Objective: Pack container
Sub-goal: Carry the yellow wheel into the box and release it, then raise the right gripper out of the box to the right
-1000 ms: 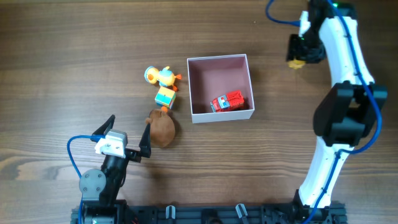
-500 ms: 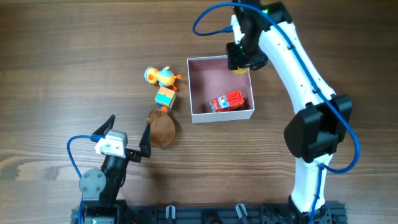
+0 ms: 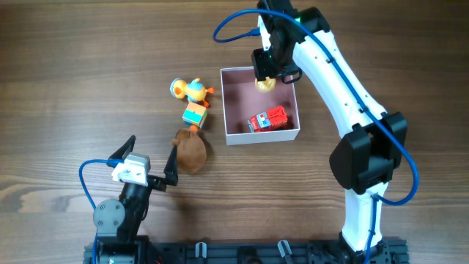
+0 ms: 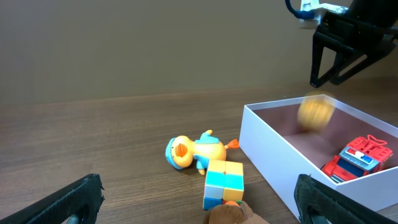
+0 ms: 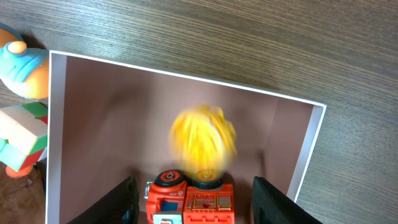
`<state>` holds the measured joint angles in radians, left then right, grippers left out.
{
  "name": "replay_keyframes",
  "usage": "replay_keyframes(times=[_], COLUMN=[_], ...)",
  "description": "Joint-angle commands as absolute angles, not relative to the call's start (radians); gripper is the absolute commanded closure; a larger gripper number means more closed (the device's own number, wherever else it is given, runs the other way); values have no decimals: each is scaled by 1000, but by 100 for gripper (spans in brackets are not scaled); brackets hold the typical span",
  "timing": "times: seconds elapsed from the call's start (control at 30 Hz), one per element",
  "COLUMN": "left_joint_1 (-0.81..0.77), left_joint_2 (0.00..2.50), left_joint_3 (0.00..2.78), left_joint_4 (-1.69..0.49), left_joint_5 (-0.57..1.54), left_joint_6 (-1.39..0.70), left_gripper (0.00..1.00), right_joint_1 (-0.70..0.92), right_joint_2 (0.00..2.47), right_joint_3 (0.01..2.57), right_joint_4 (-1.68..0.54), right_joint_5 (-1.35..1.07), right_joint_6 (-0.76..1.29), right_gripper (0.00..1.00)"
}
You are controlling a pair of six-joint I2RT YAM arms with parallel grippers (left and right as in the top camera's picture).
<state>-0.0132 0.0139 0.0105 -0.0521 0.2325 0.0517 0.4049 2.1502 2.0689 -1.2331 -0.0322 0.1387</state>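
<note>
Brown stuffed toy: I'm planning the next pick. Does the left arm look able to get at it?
Probably yes. The left gripper is open and the brown stuffed toy lies on the table below the fingers, with nothing between them. The gripper would need to tilt down and lower.

You had a duck toy (image 3: 192, 90), a colored cube (image 3: 194, 115) and a brown plush (image 3: 191, 152) bunched close on the desk (image 3: 73, 73).
</note>
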Motion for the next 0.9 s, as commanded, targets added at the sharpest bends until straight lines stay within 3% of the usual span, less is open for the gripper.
replay_keyframes(times=[0.0,0.37,0.57,0.67,0.77,0.87], left_joint_1=[-15,-15,-15,-15,-15,-15], left_joint_2=[7,7,7,7,7,7], left_joint_3=[6,6,6,6,6,6], left_joint_4=[-55,-56,-56,-56,-56,-55], left_joint_5=[231,231,230,231,231,231], left_joint_6=[67,67,67,67,67,67], left_gripper=[0,0,0,0,0,0], right_joint_1=[403,388,409,474,565,589], right_joint_2=[2170,2171,2097,2060,2054,2051], right_joint_3=[2060,2077,2150,2150,2150,2150], right_joint_4=[-1232,-1225,-1238,-1252,-1275,-1272], right_joint_5=[1,24,-227,-262,-190,-10], right_joint_6=[158,160,168,168,165,240], right_gripper=[45,37,32,22,1,0])
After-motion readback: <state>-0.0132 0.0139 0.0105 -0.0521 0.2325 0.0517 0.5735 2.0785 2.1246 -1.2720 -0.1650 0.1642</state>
